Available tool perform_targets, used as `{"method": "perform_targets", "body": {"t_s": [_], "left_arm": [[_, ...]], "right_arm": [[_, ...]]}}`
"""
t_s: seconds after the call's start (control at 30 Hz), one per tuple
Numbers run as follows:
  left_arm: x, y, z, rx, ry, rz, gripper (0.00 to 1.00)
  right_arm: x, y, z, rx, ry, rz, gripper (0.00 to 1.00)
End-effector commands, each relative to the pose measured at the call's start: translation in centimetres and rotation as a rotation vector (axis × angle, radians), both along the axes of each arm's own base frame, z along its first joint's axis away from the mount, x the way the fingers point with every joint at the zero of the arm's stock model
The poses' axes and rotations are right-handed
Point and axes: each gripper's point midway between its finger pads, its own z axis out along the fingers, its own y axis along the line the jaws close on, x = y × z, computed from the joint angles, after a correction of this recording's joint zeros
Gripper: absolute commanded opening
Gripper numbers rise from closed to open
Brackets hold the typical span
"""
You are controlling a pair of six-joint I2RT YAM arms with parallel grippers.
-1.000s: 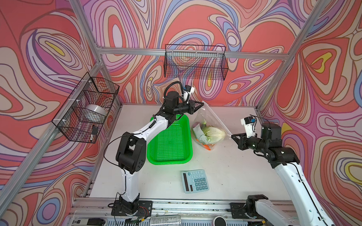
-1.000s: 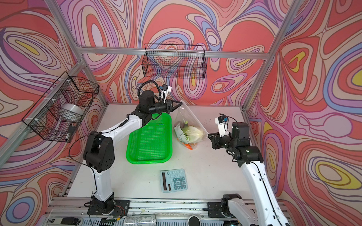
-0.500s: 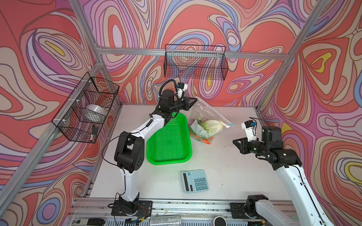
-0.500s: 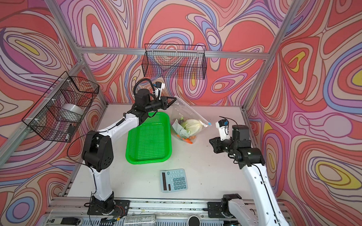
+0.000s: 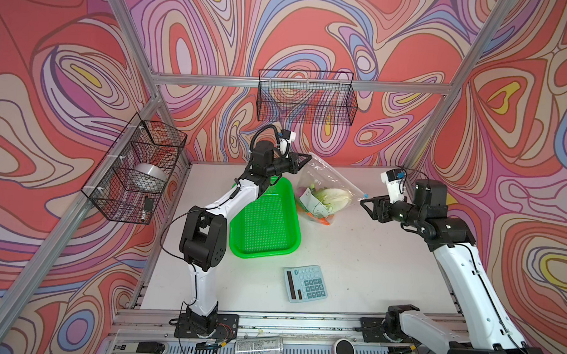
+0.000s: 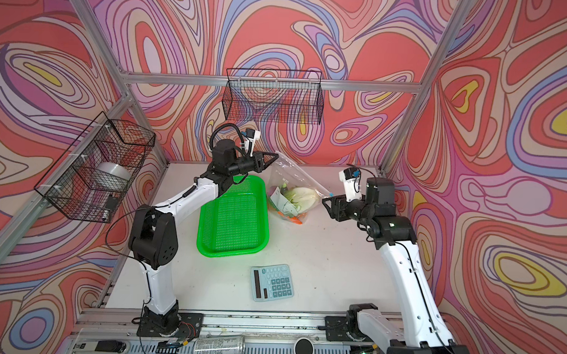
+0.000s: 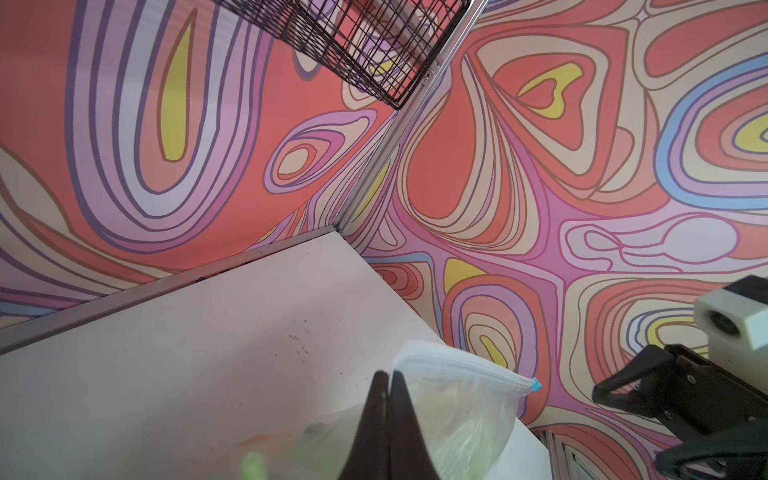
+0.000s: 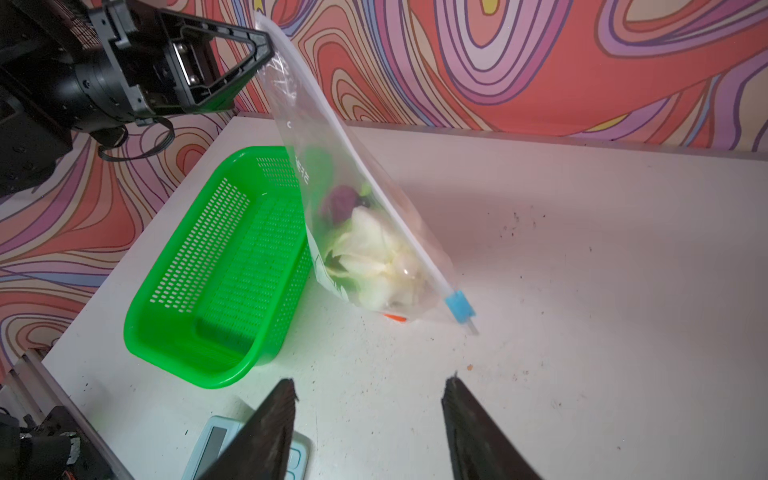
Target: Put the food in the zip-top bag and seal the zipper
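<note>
Left fingers [image 8: 259,48] pinch bag [image 8: 332,166] corner; right fingers [image 8: 266,428] gape near slider [image 8: 459,306].

A green plastic basket [image 5: 264,222] sits on the white table [image 5: 370,258], lower than the left gripper [image 5: 309,156] and near it. A light-blue calculator [image 5: 305,283] lies flat closer to the front edge, well apart from the right gripper [image 5: 363,203]. Above and behind the left gripper, a black wire basket [image 5: 306,97] hangs on the patterned back wall. A second wire basket [image 5: 126,195] on the side wall, well apart from the left gripper, holds a silver roll [image 5: 150,172]. A can [image 5: 259,347] lies on the front rail
</note>
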Motion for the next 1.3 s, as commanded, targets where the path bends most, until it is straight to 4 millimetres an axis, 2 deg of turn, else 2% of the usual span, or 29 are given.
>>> {"method": "perform_targets", "body": {"t_s": [0.0, 0.1, 0.27, 0.47, 0.63, 0.97, 1.0, 1.03, 1.17, 1.2, 1.23, 1.27], "left_arm": [[-1.3, -0.5, 0.9, -0.022, -0.034, -0.050, 0.00], [-1.8, -0.5, 1.2, -0.022, -0.036, -0.064, 0.00], [-2.2, -0.5, 1.1, -0.017, -0.029, -0.071, 0.00], [-2.4, -0.5, 0.8, -0.017, -0.026, -0.062, 0.00], [-2.6, -0.5, 1.4, -0.023, -0.036, -0.066, 0.00], [-3.0, -0.4, 2.1, -0.020, -0.048, -0.065, 0.00], [-3.0, -0.4, 2.1, -0.019, -0.047, -0.064, 0.00], [-3.0, -0.4, 2.1, -0.020, -0.047, -0.065, 0.00], [-3.0, -0.4, 2.0, -0.022, -0.039, -0.064, 0.00], [-3.0, -0.3, 2.0, -0.021, -0.038, -0.063, 0.00], [-3.0, -0.3, 2.1, -0.022, -0.039, -0.061, 0.04], [-3.1, -0.2, 2.2, -0.023, -0.039, -0.056, 0.18]], "right_arm": [[2.9, 0.8, 1.9, -0.002, -0.108, 0.058, 0.62], [4.7, 1.4, 2.2, -0.004, -0.138, 0.105, 0.63], [6.4, 3.6, 2.0, 0.091, -0.106, 0.215, 0.63], [7.4, 4.2, -0.3, 0.130, -0.058, 0.227, 0.63], [8.4, 4.5, -0.8, 0.139, -0.060, 0.227, 0.59], [9.5, 8.8, -2.8, 0.118, -0.016, 0.303, 0.51], [9.6, 9.1, -3.0, 0.113, -0.013, 0.307, 0.47], [9.6, 9.4, -3.1, 0.114, -0.009, 0.313, 0.39], [9.9, 9.4, -2.6, 0.120, -0.016, 0.291, 0.00], [9.8, 9.4, -2.4, 0.119, -0.021, 0.286, 0.00], [9.8, 9.2, -2.3, 0.117, -0.022, 0.276, 0.00], [9.9, 9.0, -2.1, 0.116, -0.025, 0.261, 0.00]]}}
